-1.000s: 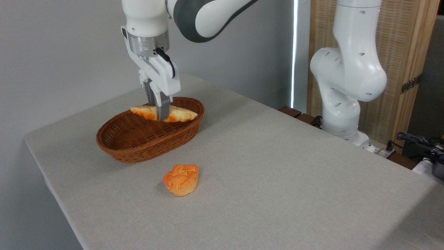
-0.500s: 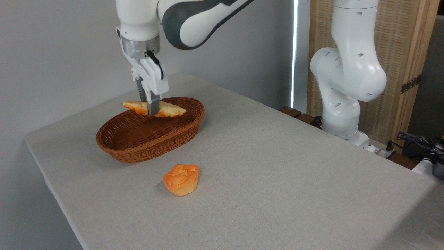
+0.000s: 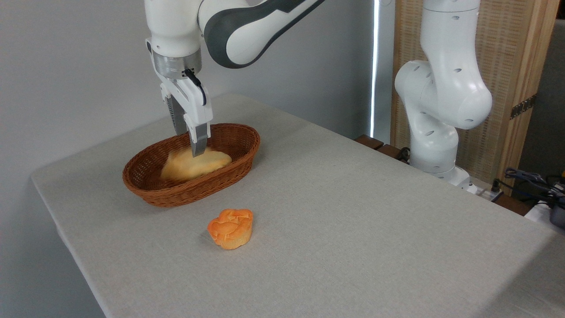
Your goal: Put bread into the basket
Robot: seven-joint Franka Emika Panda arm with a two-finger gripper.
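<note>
Inside the basket (image 3: 145, 187), toward 12 o'clock: bread (image 3: 194, 164) dropped from the gripper (image 3: 189, 140) half a second earlier, now lying blurred, fingers spread and empty above. Probably task finished.

Left of centre, the bread (image 3: 194, 164) lies in the basket (image 3: 234, 165) — gripper (image 3: 190, 140) parted just above it.

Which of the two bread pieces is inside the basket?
The long pale yellow loaf, lying in the wicker basket under the open jaws. The rounder orange bun sits outside on the table, nearer the camera.
</note>
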